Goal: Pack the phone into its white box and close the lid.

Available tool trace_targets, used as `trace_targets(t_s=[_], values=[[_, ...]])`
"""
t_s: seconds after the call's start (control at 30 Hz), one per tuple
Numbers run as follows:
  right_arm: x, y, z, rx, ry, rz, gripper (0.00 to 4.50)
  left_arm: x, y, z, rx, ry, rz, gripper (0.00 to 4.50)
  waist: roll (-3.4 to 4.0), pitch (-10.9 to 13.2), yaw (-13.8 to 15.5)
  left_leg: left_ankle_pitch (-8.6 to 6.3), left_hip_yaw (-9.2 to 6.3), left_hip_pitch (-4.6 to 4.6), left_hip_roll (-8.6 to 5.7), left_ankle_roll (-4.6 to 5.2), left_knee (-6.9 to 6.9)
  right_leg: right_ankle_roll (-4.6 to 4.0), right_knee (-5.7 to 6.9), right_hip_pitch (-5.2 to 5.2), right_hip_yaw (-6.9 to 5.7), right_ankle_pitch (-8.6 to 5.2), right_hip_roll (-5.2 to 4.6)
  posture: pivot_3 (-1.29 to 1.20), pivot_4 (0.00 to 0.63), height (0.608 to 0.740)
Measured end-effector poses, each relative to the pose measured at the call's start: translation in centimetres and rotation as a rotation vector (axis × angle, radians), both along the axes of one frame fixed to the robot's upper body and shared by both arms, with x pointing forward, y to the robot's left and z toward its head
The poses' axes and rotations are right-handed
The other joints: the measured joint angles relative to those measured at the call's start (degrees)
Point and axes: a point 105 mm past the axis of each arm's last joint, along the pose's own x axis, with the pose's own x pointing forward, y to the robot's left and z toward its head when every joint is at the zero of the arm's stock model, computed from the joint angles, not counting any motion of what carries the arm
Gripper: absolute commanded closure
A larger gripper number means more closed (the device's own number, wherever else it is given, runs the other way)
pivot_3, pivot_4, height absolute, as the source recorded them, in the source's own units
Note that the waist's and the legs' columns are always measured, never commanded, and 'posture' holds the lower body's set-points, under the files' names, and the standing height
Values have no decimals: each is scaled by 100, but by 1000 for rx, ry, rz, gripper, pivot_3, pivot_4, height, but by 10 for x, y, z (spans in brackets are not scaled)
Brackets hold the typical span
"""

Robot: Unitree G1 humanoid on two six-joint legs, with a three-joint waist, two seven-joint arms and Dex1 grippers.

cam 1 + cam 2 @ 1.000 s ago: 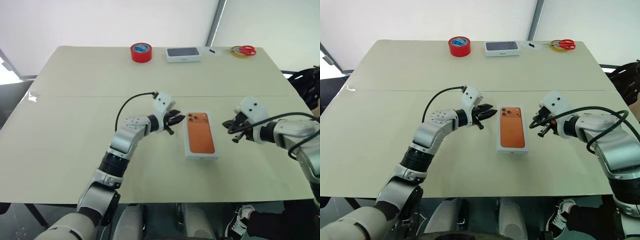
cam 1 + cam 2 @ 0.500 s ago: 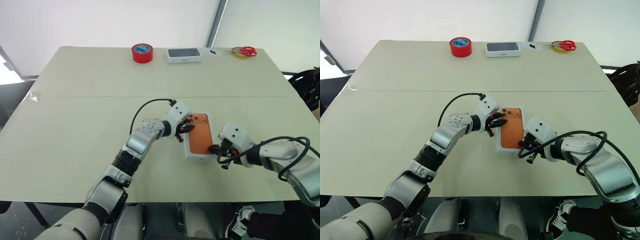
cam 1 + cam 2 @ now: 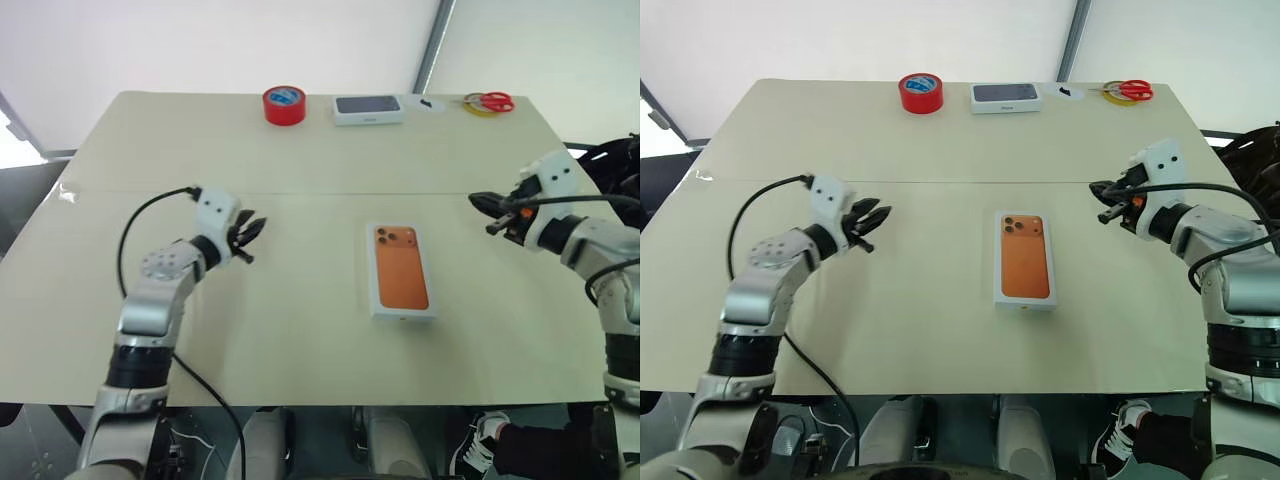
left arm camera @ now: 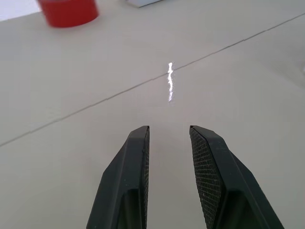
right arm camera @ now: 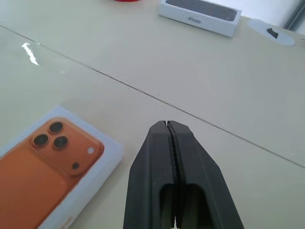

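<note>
The lid (image 3: 400,267), printed with a picture of an orange phone, lies flat and square on the white box (image 3: 402,314) at the middle of the table. The phone itself is hidden. My left gripper (image 3: 254,231) hovers well to the left of the box, open, with a narrow gap and nothing between its fingers (image 4: 141,143). My right gripper (image 3: 481,204) hangs to the right of the box and a little farther back, shut on nothing. The right wrist view shows the lid (image 5: 43,167) to the left of the shut fingers (image 5: 164,157).
Along the table's far edge stand a red tape roll (image 3: 283,105), a white box with a dark picture on top (image 3: 368,108), a small white disc (image 3: 432,103) and red-handled scissors (image 3: 491,100) on a yellow ring. A seam (image 3: 320,192) crosses the table.
Half a second ago both grippers were at the box's sides. Both have drawn away from it, the left far to the left, the right to the right and back. The box stays put.
</note>
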Motion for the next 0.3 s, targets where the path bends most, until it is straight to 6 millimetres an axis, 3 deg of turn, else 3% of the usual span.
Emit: trace_targets(t_s=[0.13,0.3], values=[[-1,8,-19,12,64,77,4472,-16,21,-3,8,-7,67,3116,0,0,-36,0,6,5,-1,0,1,-1,0,1,4,0,-3,0,150,736],[1,14,-33,35,117,129,4472,-22,31,-4,-9,-11,126,3116,1,0,-26,1,3,7,1,-1,1,0,5,1,2,0,2,0,150,736]])
